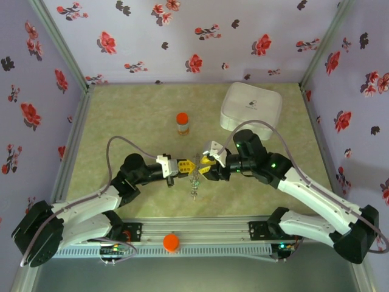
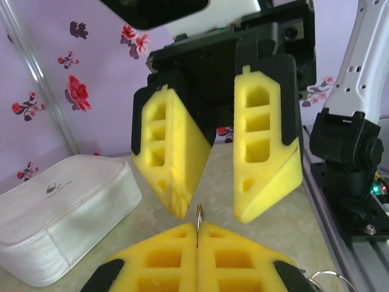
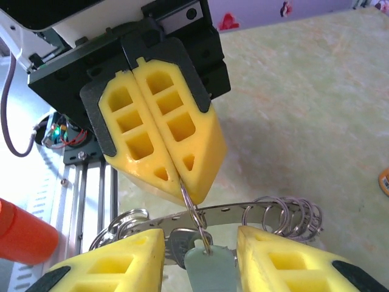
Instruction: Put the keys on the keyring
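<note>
The left gripper (image 3: 185, 182) is clenched on a thin silver wire loop (image 3: 190, 204) at the curved grey metal keyring (image 3: 234, 211). A teal-headed metal key (image 3: 209, 271) hangs from it, between the right gripper's (image 2: 216, 211) parted yellow fingers.

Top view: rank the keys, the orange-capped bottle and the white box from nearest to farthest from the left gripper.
From the left gripper:
1. keys, hanging right at its tip, mid-table.
2. orange-capped bottle, farther back on the table, almost straight beyond it.
3. white box, at the back, over on the right side.
</note>
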